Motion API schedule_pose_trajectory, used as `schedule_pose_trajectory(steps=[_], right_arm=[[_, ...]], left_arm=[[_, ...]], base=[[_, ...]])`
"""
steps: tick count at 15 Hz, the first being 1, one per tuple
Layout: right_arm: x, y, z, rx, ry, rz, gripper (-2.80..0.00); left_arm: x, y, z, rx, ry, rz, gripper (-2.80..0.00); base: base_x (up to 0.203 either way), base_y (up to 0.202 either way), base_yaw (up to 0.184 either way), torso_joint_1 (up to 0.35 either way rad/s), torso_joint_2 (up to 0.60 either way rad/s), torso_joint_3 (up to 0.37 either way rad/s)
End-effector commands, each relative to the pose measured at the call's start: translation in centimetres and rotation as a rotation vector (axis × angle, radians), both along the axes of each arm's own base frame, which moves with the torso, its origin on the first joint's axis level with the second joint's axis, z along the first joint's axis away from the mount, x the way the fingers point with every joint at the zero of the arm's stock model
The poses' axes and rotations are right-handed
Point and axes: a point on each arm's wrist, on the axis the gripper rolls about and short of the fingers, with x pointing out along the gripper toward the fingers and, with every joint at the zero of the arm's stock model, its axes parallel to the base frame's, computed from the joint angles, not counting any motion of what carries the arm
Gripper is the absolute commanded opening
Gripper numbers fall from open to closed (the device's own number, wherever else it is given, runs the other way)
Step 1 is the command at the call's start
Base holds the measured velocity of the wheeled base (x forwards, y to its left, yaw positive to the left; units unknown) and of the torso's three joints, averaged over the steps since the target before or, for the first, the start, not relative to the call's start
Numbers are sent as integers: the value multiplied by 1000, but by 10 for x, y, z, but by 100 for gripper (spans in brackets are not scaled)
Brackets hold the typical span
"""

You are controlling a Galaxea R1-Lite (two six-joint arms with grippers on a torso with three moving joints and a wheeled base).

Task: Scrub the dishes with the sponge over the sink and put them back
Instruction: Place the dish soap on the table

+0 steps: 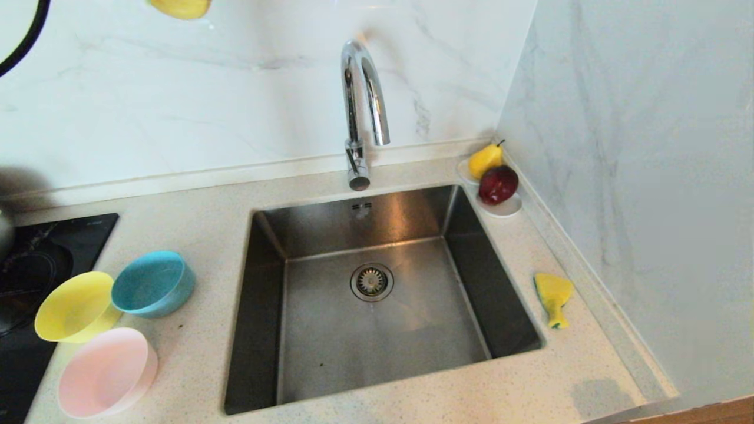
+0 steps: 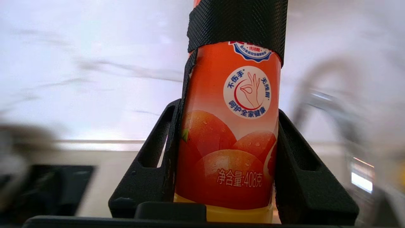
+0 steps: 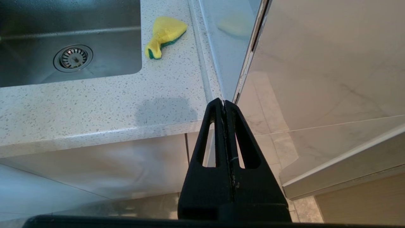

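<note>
Left wrist view: an orange bottle [image 2: 229, 133] is clamped by the left gripper [image 2: 227, 158]; the right gripper [image 3: 225, 104] is pressed closed, parked above the level of the counter [image 3: 95, 107].

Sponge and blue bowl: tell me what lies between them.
The sink, with its drain strainer mid-floor, lies between the sponge and the blue bowl; the head view shows it.

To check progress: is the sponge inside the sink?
No, the sponge lies on the counter right of the sink.
</note>
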Motion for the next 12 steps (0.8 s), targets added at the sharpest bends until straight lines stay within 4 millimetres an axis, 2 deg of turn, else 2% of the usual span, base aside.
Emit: schedule_pose_trajectory(steps=[1,5,10,12], right_arm=[[0,0,0,0,1,1,-280],[0,0,0,0,1,1,-280],[0,0,0,0,1,1,-280],[0,0,0,0,1,1,-280]], left_arm=[[5,29,4,-2,-9,87,-280],[26,72,-9,-6,-9,148,-280],[36,117,-22,-35,6,211,-280],[34,129,-25,-88,-9,214,-280]], base=[[0,0,0,0,0,0],[0,0,0,0,0,0],[0,0,0,0,0,0],[0,0,0,0,0,0]])
